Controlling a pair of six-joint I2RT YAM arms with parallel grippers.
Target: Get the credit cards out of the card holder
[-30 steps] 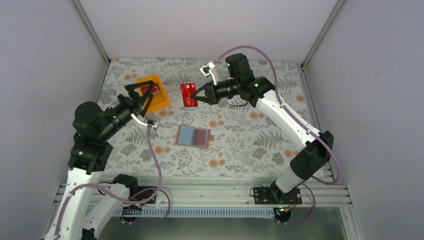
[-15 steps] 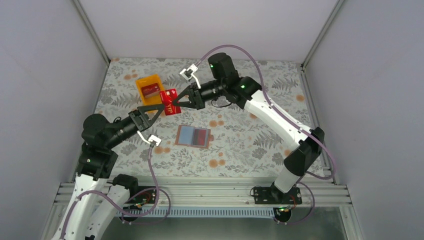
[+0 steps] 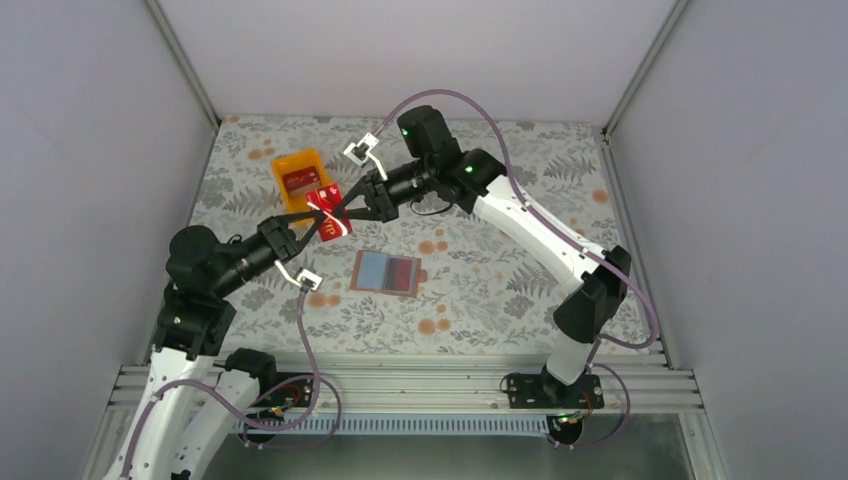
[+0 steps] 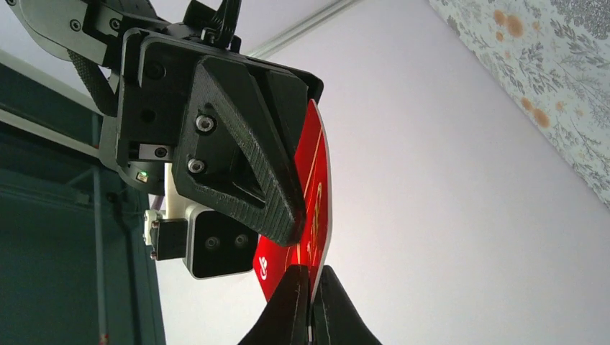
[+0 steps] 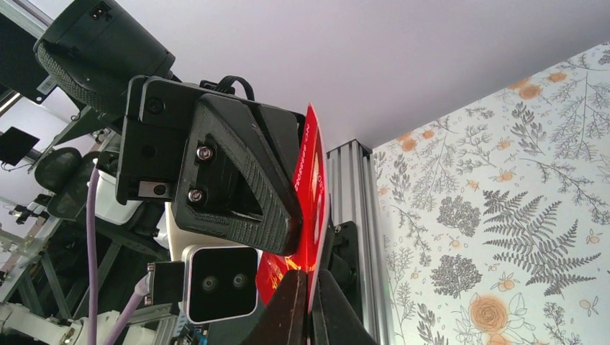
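Note:
One red credit card (image 3: 335, 228) hangs in the air over the table's left half, pinched from both sides. My left gripper (image 3: 318, 219) reaches it from the lower left and is shut on its edge (image 4: 311, 286). From the upper right comes my right gripper (image 3: 343, 208), likewise shut on the card (image 5: 309, 287). Each wrist view shows the red card (image 4: 318, 208) (image 5: 314, 194) edge-on, with the other arm's fingers clamped on its far end. The card holder (image 3: 375, 270) lies open on the table, blue lining up, with a red card (image 3: 403, 270) in its right half.
An orange tray (image 3: 286, 164) at the back left of the floral table holds another red card (image 3: 299, 181). Grey walls close in the table on three sides. An aluminium rail (image 3: 400, 380) runs along the near edge.
My right arm carried the red card leftward. The left gripper left the orange tray, swung in to meet the card and went from wide open to shut on it.

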